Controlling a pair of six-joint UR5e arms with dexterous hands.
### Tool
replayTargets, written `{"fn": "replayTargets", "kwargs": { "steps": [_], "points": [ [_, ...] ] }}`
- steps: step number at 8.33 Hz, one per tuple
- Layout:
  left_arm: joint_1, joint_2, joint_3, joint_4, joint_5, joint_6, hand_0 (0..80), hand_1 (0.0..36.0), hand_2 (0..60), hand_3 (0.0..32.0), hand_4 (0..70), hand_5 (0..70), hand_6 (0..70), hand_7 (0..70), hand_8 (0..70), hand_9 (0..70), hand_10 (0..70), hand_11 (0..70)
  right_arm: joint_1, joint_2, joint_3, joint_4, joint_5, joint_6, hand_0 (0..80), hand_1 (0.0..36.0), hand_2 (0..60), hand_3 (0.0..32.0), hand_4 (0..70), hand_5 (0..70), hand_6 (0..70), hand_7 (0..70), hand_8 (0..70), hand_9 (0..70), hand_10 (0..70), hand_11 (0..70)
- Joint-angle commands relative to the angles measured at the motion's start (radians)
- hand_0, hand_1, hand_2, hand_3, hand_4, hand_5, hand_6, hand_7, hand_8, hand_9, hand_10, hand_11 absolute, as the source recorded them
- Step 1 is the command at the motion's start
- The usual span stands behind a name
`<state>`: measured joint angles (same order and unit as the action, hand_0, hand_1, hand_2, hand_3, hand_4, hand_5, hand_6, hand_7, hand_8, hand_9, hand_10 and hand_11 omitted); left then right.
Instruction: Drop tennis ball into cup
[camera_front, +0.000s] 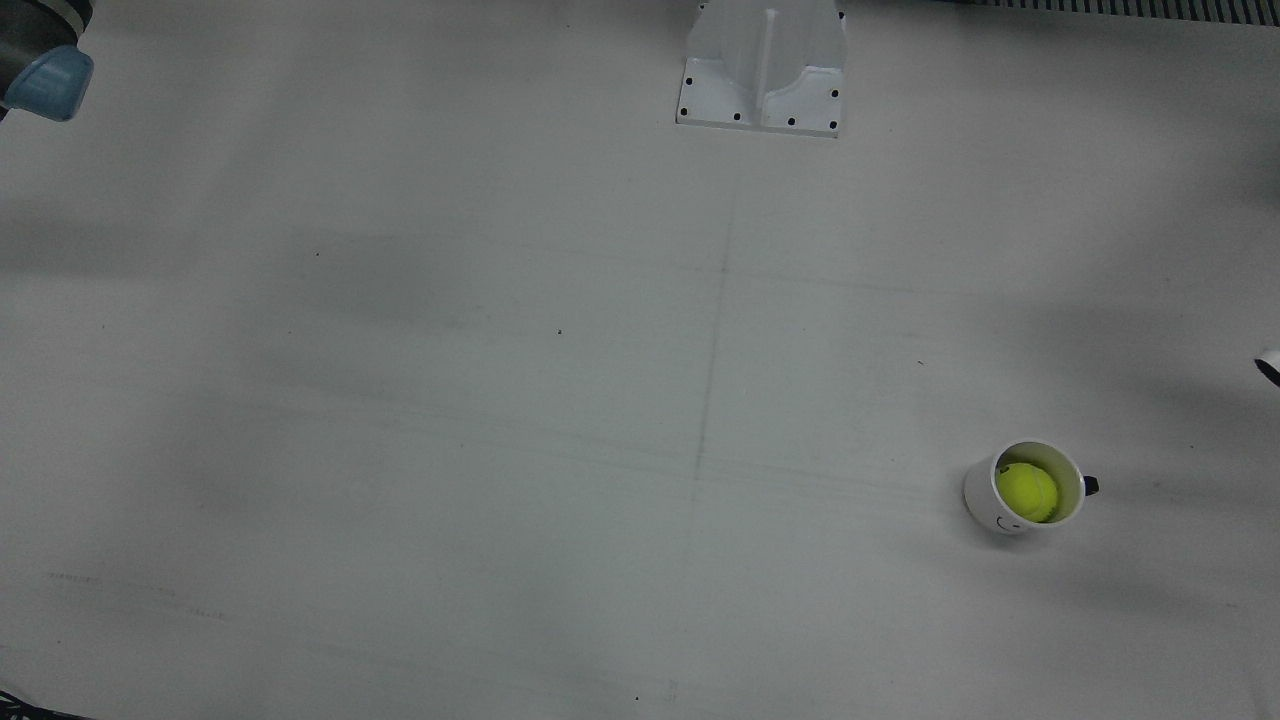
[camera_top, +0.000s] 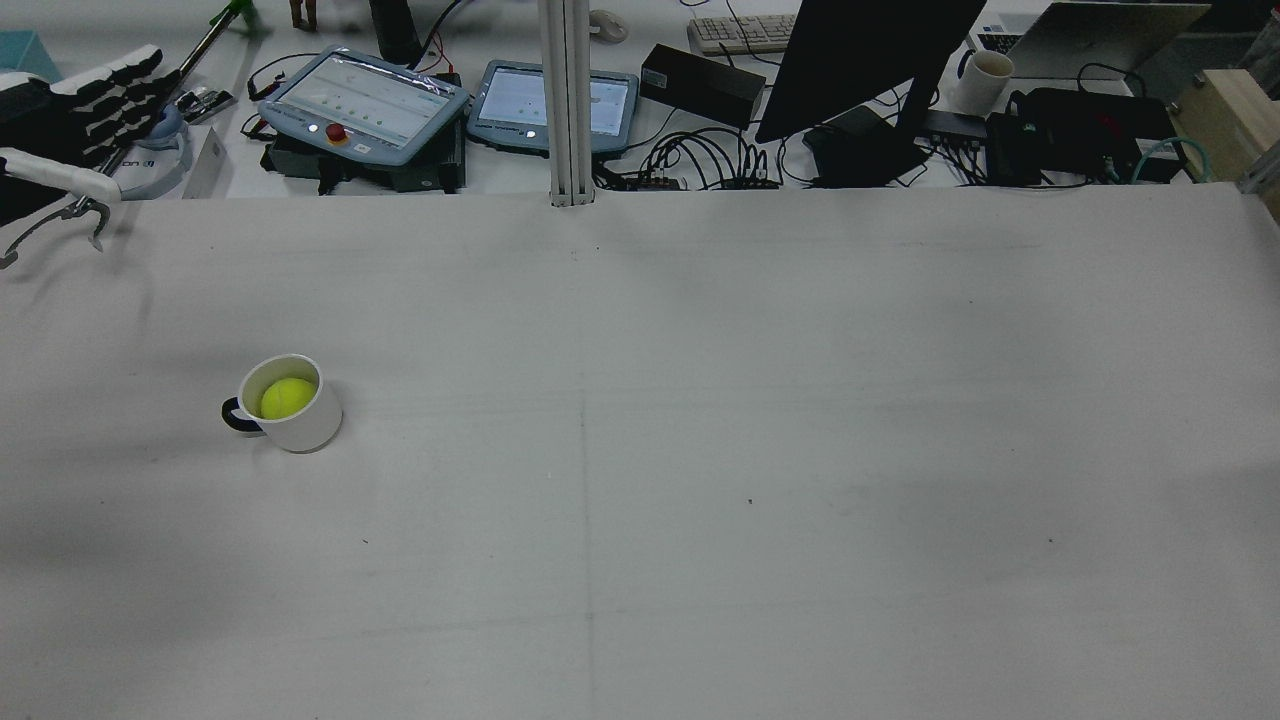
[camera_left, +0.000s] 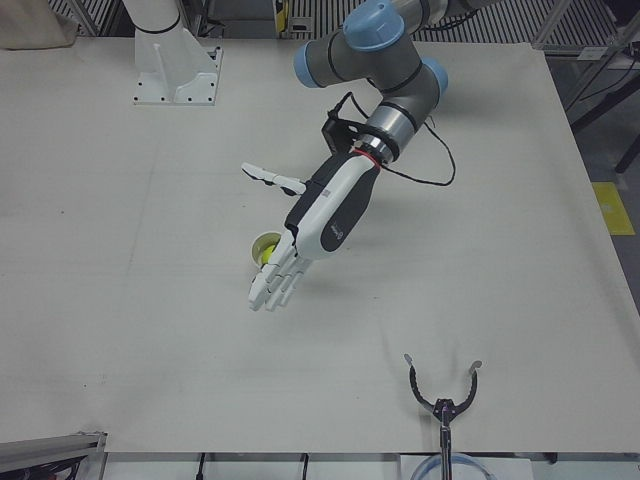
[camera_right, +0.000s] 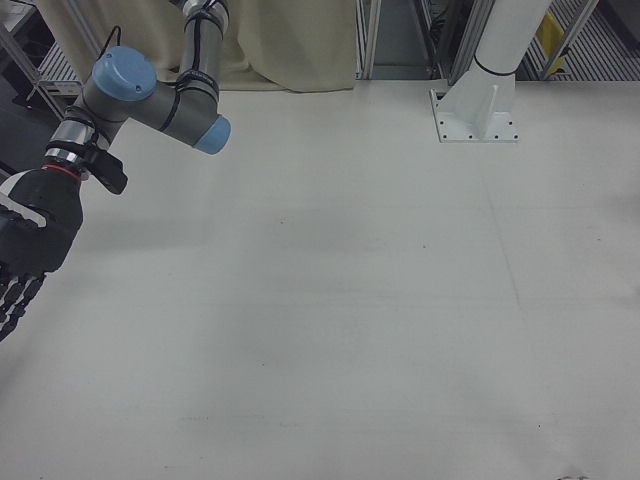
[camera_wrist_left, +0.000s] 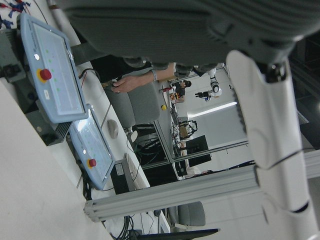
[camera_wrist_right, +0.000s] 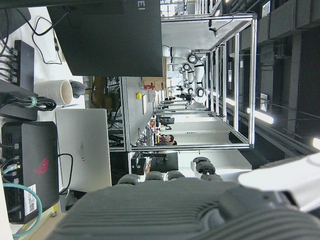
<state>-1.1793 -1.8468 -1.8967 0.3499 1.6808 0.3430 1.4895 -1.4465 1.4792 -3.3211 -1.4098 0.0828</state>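
Note:
The yellow tennis ball (camera_front: 1027, 491) lies inside the white cup (camera_front: 985, 497) with a dark handle, which stands upright on the table. In the rear view the cup (camera_top: 310, 420) holding the ball (camera_top: 287, 397) sits at the left. My left hand (camera_left: 310, 232) is open, fingers straight and apart, raised above the table beyond the cup and holding nothing; it also shows at the rear view's left edge (camera_top: 75, 105). In the left-front view it partly hides the cup (camera_left: 262, 243). My right hand (camera_right: 25, 250) is open and empty, off at the right-front view's left edge.
A white arm pedestal (camera_front: 762, 70) stands at the table's robot side. A claw-shaped tool (camera_left: 441, 395) lies at the operators' edge near my left hand. Teach pendants (camera_top: 365, 100), a monitor (camera_top: 860, 60) and cables lie beyond that edge.

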Motion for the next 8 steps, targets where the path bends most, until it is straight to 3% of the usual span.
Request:
{"fn": "replayTargets", "kwargs": {
  "steps": [1, 8],
  "points": [
    [-0.182, -0.037, 0.001, 0.095, -0.003, 0.004, 51.1, 22.6, 1.8, 0.0, 0.0, 1.0, 0.0, 3.4, 0.0, 0.0, 0.0, 0.0, 0.0, 0.0, 0.001, 0.0, 0.0, 0.0, 0.0, 0.0, 0.0, 0.0, 0.0, 0.0, 0.0, 0.0, 0.0, 0.0, 0.0, 0.0],
    [-0.184, -0.028, -0.007, 0.092, -0.001, 0.002, 49.8, 21.8, 4.9, 0.0, 0.0, 0.6, 0.0, 4.5, 0.0, 0.0, 0.0, 0.0, 0.0, 0.0, 0.001, 0.0, 0.0, 0.0, 0.0, 0.0, 0.0, 0.0, 0.0, 0.0, 0.0, 0.0, 0.0, 0.0, 0.0, 0.0]
  ]
}}
